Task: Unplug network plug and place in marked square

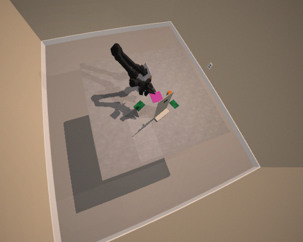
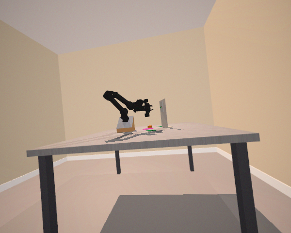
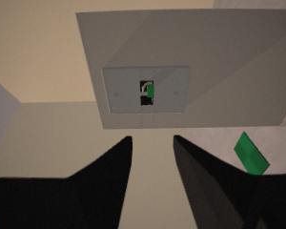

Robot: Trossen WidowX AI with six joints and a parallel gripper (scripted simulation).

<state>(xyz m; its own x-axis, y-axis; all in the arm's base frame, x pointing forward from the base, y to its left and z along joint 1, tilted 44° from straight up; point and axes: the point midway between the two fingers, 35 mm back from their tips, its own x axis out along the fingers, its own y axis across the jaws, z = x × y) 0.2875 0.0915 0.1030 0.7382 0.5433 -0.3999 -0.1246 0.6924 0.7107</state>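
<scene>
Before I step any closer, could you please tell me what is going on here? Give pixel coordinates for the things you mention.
The robot arm's gripper (image 1: 153, 93) (image 2: 152, 108) (image 3: 153, 140) faces the upright panel (image 1: 162, 104) (image 2: 163, 115) (image 3: 243, 48) with its fingers parted and nothing between them. A small green plug (image 3: 151, 91) sits at the socket plate (image 3: 126, 102). It has not been pulled out, and the magenta square (image 1: 156, 97) (image 2: 148, 128) has no plug on it.

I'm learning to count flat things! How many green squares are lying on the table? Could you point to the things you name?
2. One green square (image 1: 139, 105) (image 2: 151, 130) lies on the gripper's (image 1: 152, 91) (image 2: 152, 108) (image 3: 153, 138) side of the upright panel (image 1: 162, 105) (image 2: 163, 114) (image 3: 219, 52); another (image 1: 173, 104) lies beyond it. More could be hidden.
</scene>
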